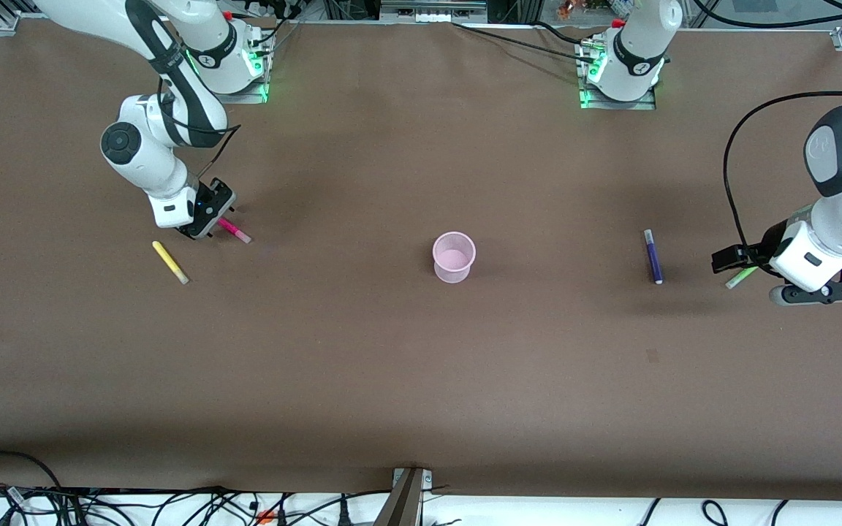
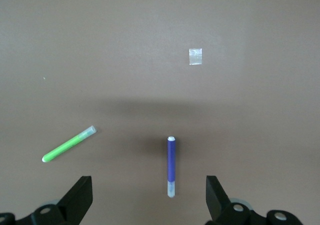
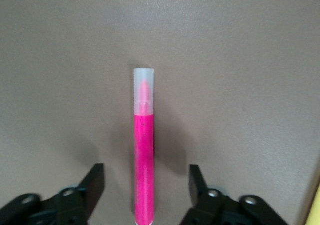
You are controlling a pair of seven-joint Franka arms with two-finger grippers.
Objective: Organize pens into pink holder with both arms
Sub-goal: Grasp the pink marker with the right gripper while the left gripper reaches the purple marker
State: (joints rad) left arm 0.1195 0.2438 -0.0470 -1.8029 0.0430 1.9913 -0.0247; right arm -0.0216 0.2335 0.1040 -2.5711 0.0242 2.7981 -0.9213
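The right arm's job is the one in hand: picking up the first pen. At the right arm's end of the table, the right gripper point(image 1: 205, 219) is down low over the magenta pen point(image 1: 234, 231). In the right wrist view its two fingers point(image 3: 95, 185) are spread apart, one on each side of the magenta pen point(image 3: 143, 160), and not touching it. The pen lies flat on the table point(image 1: 421, 365). I think the next move is to go down a bit more and squeeze the pen, then carry it to the cup. The arm is bent at the elbow and its wrist points down.

The yellow pen point(image 1: 170, 262) lies flat just beside it, nearer the front camera.

The pink holder point(image 1: 454, 256) stands upright in the middle of the table. It looks empty, so no pen is in yet.

Toward the left arm's end lies the purple pen point(image 1: 653, 256), flat and alone. The green pen point(image 1: 742, 277) lies near it, closer to the table's end.

The left gripper point(image 1: 732, 258) hangs above these two pens. In the left wrist view its fingers point(image 2: 80, 197) are wide open and hold nothing. The purple pen point(image 2: 171, 166) shows between them, and the green pen point(image 2: 68, 144) is off to one side. This arm may go for the purple pen next, and it must drop down first.
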